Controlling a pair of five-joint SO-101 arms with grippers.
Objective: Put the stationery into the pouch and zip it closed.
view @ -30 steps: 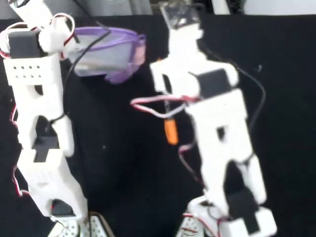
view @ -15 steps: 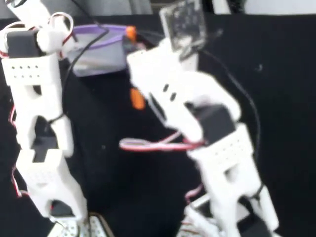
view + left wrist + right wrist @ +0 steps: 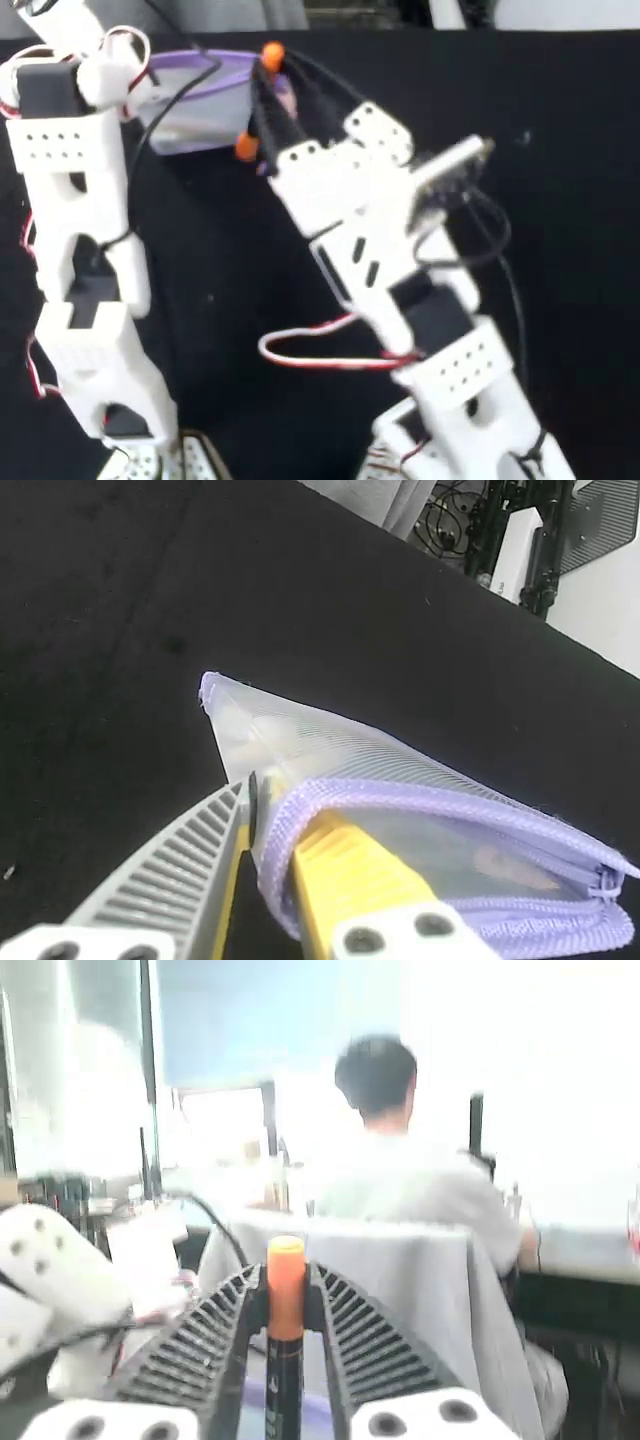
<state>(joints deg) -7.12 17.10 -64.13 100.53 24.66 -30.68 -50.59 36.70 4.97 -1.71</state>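
Pinching from both sides, the right hand (image 3: 285, 1295) has its 2 ribbed fingers closed on a pen (image 3: 285, 1260), a slim rigid cylinder with a black barrel and an orange cap. In the high view the pen sits right at the pouch (image 3: 420, 810), both orange ends beside the purple rim; whether any of it is inside yet cannot be told. The left hand (image 3: 272, 815) is clamped on the pouch's rim, its yellow finger inside the mouth and its grey ribbed finger outside. The step in hand looks like feeding the pen into the pouch. The next move probably calls for lining the barrel up with the opening, sliding it past the zip edge, then letting go, with the zip not yet closed. The pouch is soft, translucent, finely ribbed plastic edged with woven purple zip tape, so it may sag or fold if pushed. Below the pouch lies the matt black worktop (image 3: 100, 630).
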